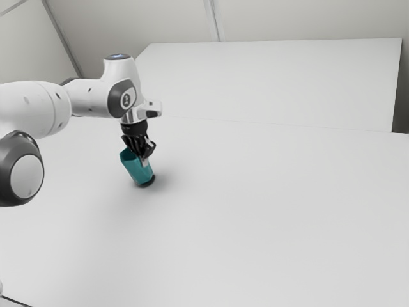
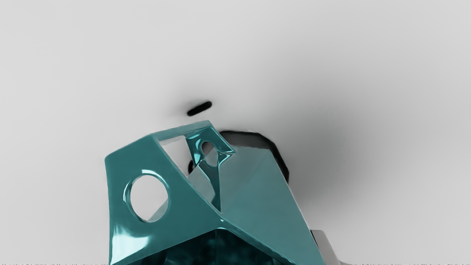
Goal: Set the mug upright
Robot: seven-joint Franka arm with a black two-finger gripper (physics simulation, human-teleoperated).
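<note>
Mug [image 1: 136,169] aslant, arm emblem [image 1: 126,100] unreadable

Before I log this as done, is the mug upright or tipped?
Tipped: the mug leans at the gripper, its rim raised toward the exterior view's left, its dark base low toward the exterior view's right.
</note>
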